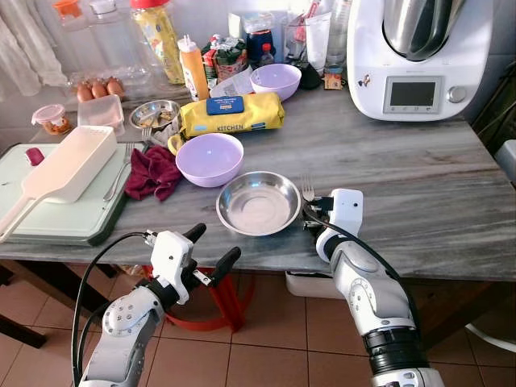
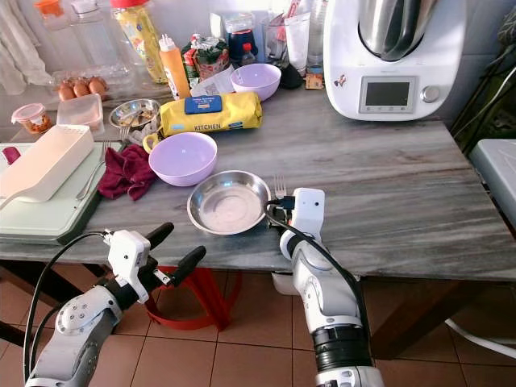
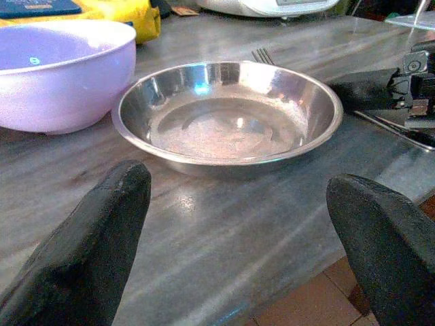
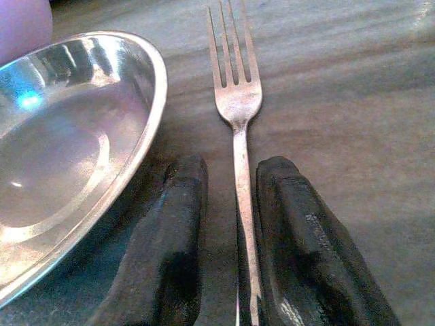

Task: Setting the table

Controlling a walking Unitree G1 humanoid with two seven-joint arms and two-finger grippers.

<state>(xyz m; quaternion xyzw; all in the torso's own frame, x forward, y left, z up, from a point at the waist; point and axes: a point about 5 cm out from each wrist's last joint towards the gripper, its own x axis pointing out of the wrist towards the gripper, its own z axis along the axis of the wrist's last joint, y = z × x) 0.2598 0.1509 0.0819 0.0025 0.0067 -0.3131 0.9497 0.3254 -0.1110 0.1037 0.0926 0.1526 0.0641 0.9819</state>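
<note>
Now the fork handle lies between the right gripper's parted jaws.

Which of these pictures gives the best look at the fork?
The right wrist view: the fork lies on the table beside the steel dish, its handle between the right gripper fingers. The eye views show only its tines past that gripper. The left wrist view catches the tines behind the dish.

Steel dish on grey table, lilac bowl beside it
</note>
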